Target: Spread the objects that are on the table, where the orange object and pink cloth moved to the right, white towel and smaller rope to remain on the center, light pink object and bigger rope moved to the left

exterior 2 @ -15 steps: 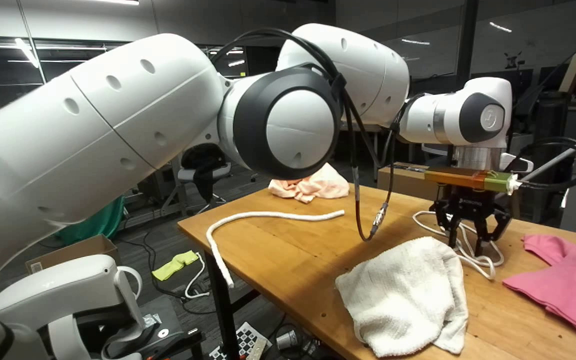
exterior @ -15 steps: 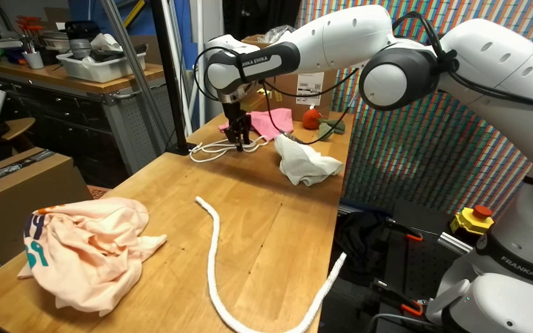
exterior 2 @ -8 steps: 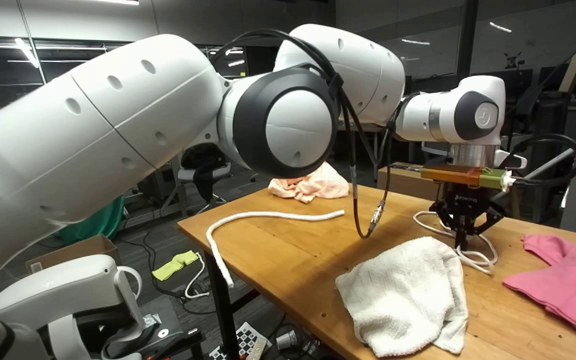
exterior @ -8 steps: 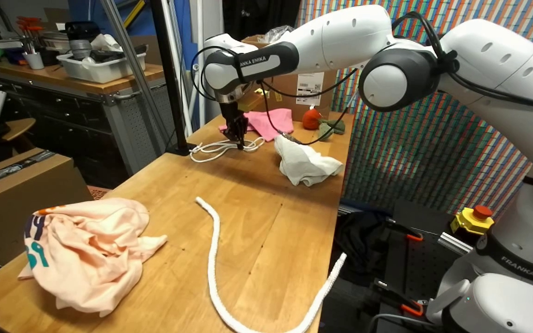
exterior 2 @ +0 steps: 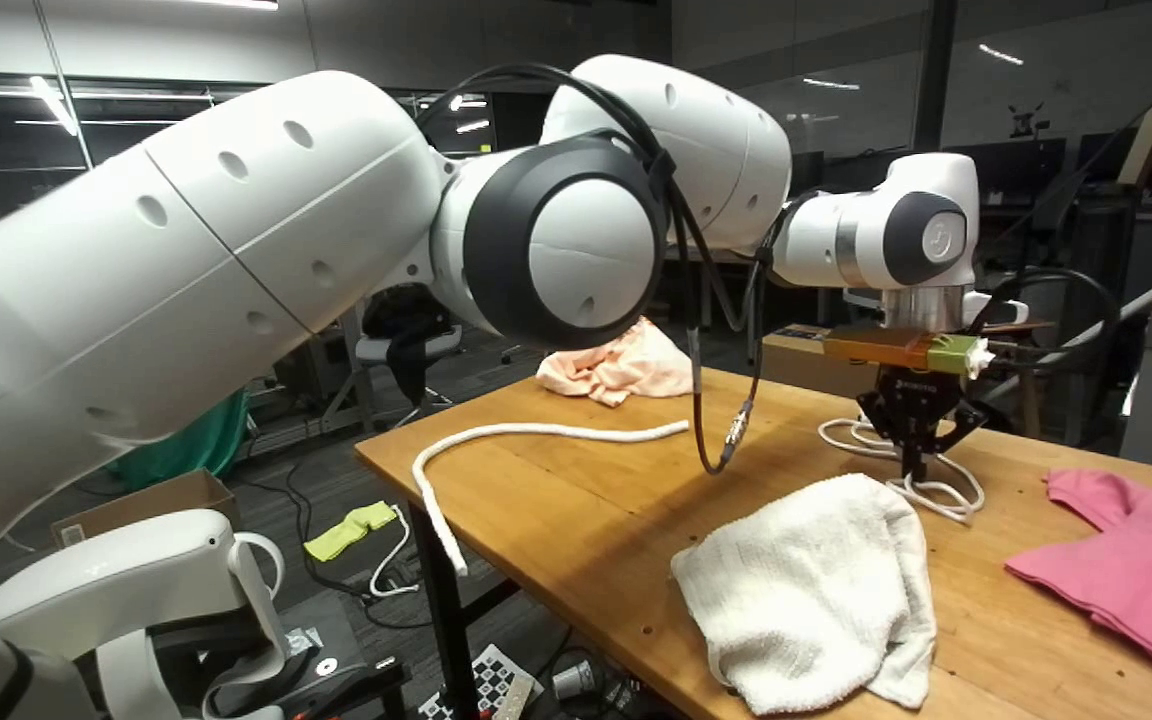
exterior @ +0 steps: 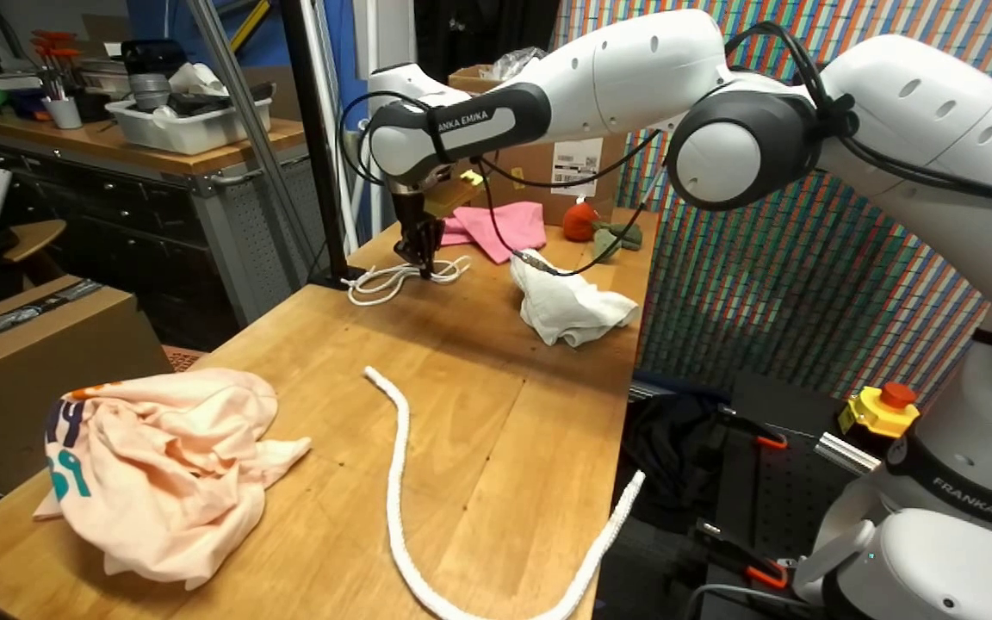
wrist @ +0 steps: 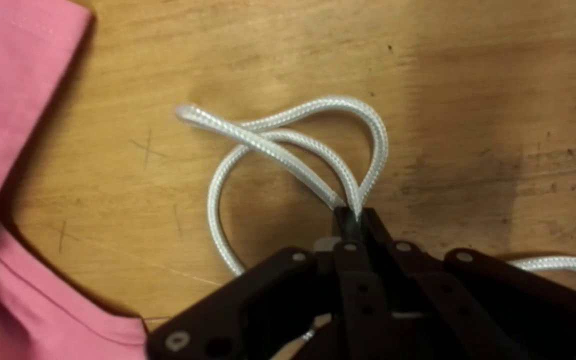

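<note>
While the gripper (wrist: 355,217) is pointing down to the table (exterior: 470,405), its jaws are pressing together and are pinching the smaller rope (wrist: 278,154). In the wrist view, at least two strands of this rope are running in between the two tips, and some loops are curving beyond them. In both exterior views, the loops are lying on the wood at both sides of the gripper; whether the pinched part is touching the table, I cannot tell.

The pink cloth (exterior 2: 1126,570) is lying near the smaller rope, with bare wood showing between the two. The white towel (exterior 2: 816,590) is lying near this rope as well, crumpled, close to the table edge which is facing the robot's base (exterior: 961,448). The orange object (exterior: 580,221), showing some green at its side, is resting beyond the towel in an exterior view, near the pink cloth, and a cardboard box (exterior: 539,159) is standing behind.

Well apart from the gripper, the bigger rope (exterior: 395,486) is making a wide U-shaped curve on the table, and one of its ends is hanging past the edge. The light pink object (exterior: 169,465), a bunched cloth with coloured lettering, is lying near the bigger rope, close to the opposite edge.
</note>
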